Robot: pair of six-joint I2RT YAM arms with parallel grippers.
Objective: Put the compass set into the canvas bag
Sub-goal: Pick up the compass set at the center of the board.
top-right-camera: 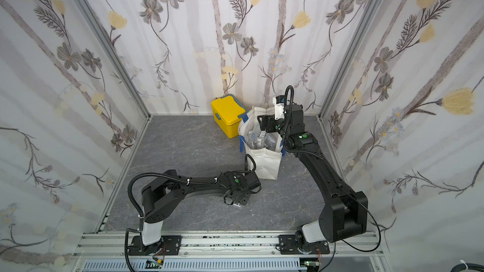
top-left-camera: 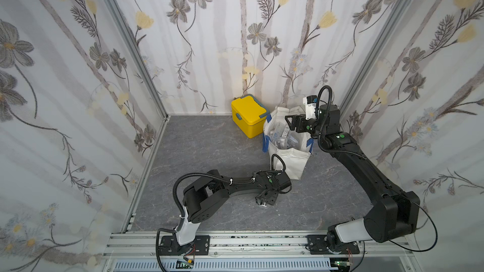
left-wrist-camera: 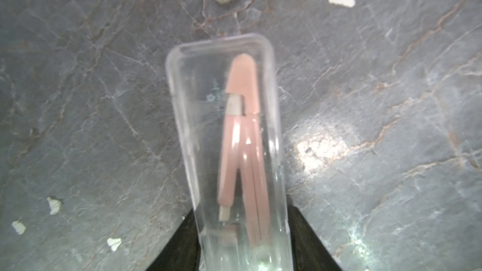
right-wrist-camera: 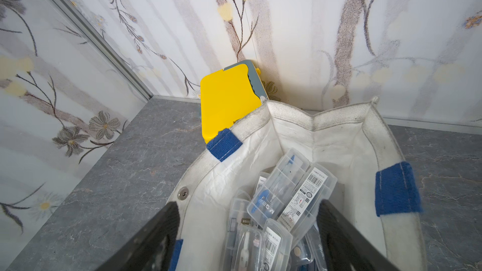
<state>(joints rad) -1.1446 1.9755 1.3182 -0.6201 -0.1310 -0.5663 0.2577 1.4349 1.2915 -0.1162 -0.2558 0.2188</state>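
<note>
- The grey marble-patterned table shows only one loose set in these views, so as far as can be seen this is the last one to move.
- The off-white boxy canvas bag with blue strap handles stands upright just right of centre, mouth open. It holds a heap of clear plastic cases, so much of the packing looks done.
- The yellow lidded plastic box sits just left of the bag, lid down, and has no part in the task.
- The right gripper hangs over the bag's mouth, jaws wide apart and empty.
- The left gripper is low over the table, near the bag's near side. Its fingers press both sides of the compass set.
- The compass set, a clear oblong plastic case with a pink compass inside, is outside the bag. Whether it is lifted I cannot tell. Carrying it over and dropping it in remain.
</note>
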